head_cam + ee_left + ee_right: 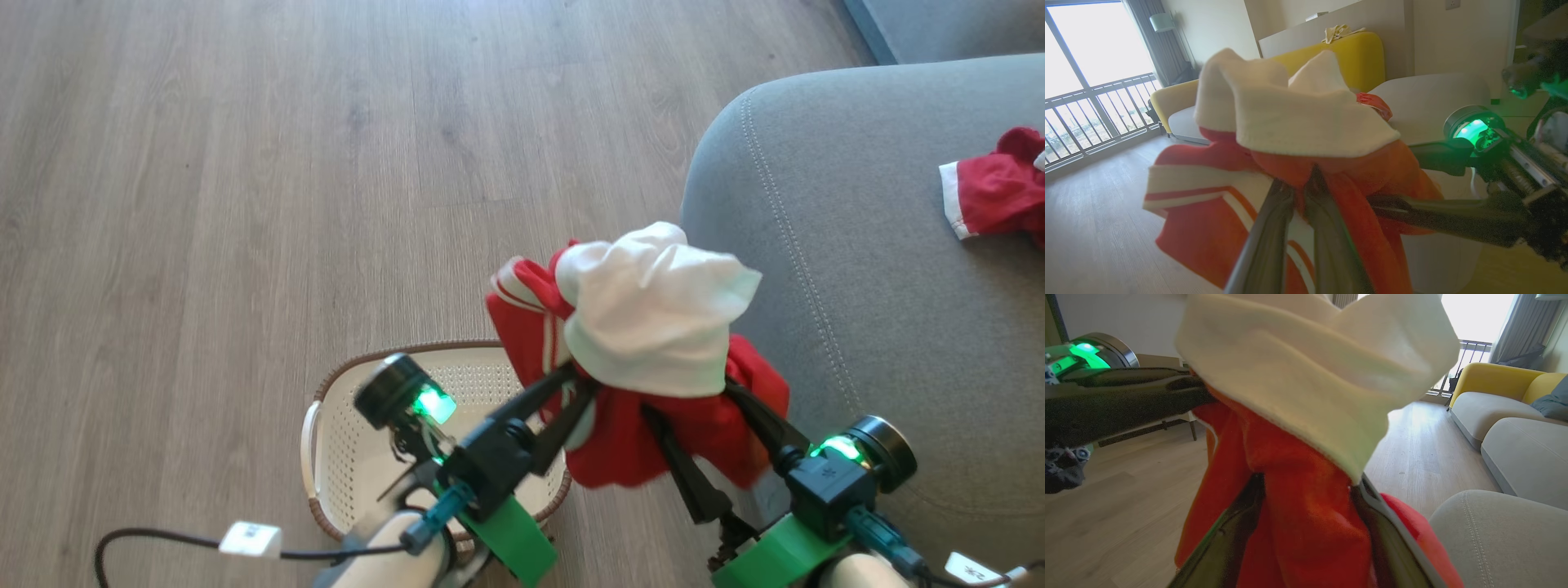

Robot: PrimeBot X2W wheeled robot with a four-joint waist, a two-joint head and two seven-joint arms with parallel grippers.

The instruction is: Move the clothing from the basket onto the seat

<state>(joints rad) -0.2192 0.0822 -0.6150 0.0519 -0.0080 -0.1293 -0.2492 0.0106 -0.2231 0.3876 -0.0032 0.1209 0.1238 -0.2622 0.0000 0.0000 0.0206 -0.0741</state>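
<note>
- The clothing [620, 441], a bunch of red pieces with one white cloth [653, 318] on top, hangs in the air between the basket [359, 465] and the seat [857, 286].
- The left end effector [575, 380] is pinched tight on red fabric. The right end effector [694, 400] is spread wide, with red fabric bunched between its fingers.
- One basket sits on the wooden floor [245, 204] under the left arm.
- One red garment [996, 192] lies on the seat, well apart.
- Two white cable tags [249, 539] are visible, but their writing is unreadable.

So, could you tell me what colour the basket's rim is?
Brown basket rim, clearest in head view.
</note>
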